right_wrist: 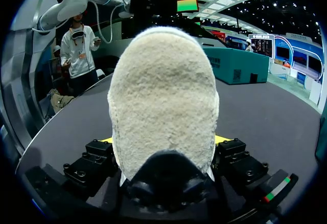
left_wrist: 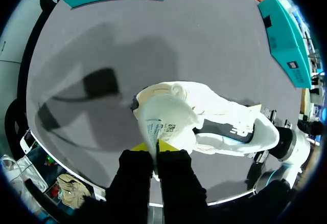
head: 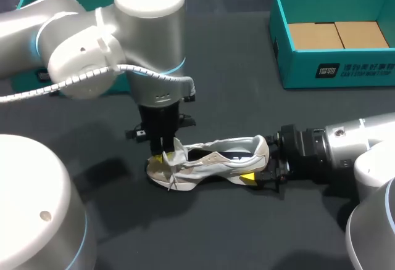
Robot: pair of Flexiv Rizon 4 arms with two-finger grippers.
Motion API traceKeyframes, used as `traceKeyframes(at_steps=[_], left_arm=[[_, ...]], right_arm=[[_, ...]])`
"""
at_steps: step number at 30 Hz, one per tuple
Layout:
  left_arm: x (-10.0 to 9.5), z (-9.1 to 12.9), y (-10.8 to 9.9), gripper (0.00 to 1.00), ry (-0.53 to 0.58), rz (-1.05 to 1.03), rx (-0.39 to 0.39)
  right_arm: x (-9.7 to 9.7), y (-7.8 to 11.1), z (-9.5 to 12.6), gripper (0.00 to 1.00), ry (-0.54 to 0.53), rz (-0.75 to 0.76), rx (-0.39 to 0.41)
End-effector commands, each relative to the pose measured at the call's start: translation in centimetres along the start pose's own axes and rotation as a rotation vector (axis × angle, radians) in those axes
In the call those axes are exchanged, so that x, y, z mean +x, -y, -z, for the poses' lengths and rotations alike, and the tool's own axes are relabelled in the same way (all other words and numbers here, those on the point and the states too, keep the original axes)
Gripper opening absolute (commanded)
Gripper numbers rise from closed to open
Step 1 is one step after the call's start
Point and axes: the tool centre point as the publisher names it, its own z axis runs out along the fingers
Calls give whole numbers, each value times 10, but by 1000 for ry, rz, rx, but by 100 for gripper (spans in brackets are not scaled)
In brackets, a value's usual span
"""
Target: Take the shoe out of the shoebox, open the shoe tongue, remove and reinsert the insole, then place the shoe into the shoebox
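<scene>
From overhead, the shoe [head: 213,159] lies out on the counter [head: 234,97], well apart from the shoebox [head: 281,54] and nearer the robot than it is. Its long axis runs across the counter, with the toe [head: 157,170] pointing away from the shoebox's side and the heel on the shoebox's side. The left gripper [head: 164,156] stands straight down over the toe end. The right gripper [head: 259,176] comes in level at the heel end.

From the left wrist, that gripper's yellow tips sit pinched together on the edge of the tongue [left_wrist: 162,119], which is lifted up out of the shoe's throat. The tongue looks thin and floppy. It should fold back with little pull, and a hard tug would more likely drag the light shoe than open it.

From the right wrist, the fuzzy heel [right_wrist: 163,96] fills the space between the fingers, and a yellow tip presses in at each side, so the gripper is clamped on the shoe. The heel cup seems the stiffest part, which makes it a sound anchor. The upper looks soft and would crush if gripped.
</scene>
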Motion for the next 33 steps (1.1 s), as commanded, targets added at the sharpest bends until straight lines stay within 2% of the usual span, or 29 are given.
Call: traceKeyframes(at_steps=[1,3,9,16,19,20,23,28,33], left_arm=[[-12,-13,6,11,-79,17,-17],[-16,-17,11,15,-72,25,-20],[-27,-20,20,38,-54,45,-36],[-38,-24,25,49,-14,25,-41],[-41,-19,26,64,0,-7,-28],[-41,-14,26,68,-8,-17,-25],[-40,8,27,70,-57,-53,-7],[-25,60,23,69,-178,-170,49],[-1,105,13,65,-280,-361,115]], right_arm=[[-1,1,0,0,1,-2,5],[-1,1,0,0,1,-2,5],[-1,1,0,0,1,-2,5],[-1,1,0,0,1,-2,5],[-1,1,0,0,1,-2,5],[-1,1,0,0,1,-2,5],[-1,1,0,0,1,-2,5],[-1,1,0,0,1,-2,5],[-1,1,0,0,1,-2,5]])
